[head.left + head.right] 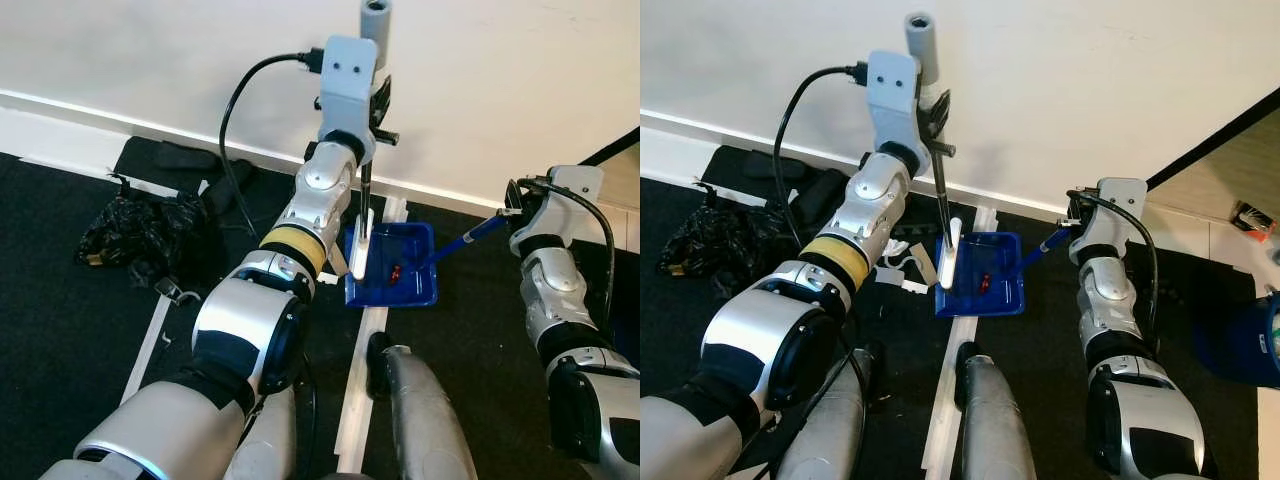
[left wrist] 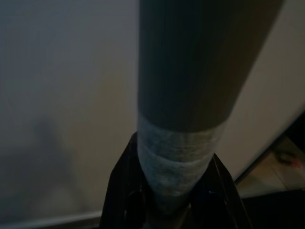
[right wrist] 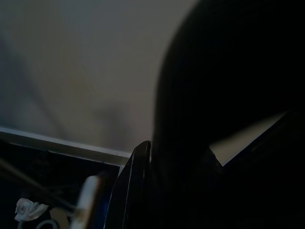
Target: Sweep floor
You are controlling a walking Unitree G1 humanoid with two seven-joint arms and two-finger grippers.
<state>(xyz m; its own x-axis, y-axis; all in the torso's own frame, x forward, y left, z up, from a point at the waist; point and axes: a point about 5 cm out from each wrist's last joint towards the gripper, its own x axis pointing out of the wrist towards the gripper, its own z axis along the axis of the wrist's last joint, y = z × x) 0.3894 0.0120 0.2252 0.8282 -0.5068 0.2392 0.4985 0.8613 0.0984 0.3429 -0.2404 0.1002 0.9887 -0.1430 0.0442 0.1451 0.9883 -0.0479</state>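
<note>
Gripping the broom handle (image 1: 366, 190) high up, near its grey top, with the left claw (image 1: 378, 112) pinched around the shaft; kept nearly upright, probably so the pale brush head (image 1: 358, 250) could work at the left edge of the blue dustpan (image 1: 392, 266). Held by its long blue handle (image 1: 466, 240) in the right claw (image 1: 512, 212), pressed around it, apparently to steady the pan flat on the dark floor (image 1: 60, 310) close to the far wall (image 1: 500, 80). Lay already inside the pan: a small red scrap (image 1: 396, 272). Left unswept farther left: a crumpled black bag (image 1: 140, 235) and bits of white paper (image 1: 910, 270) by the white floor strip (image 1: 360, 380).
</note>
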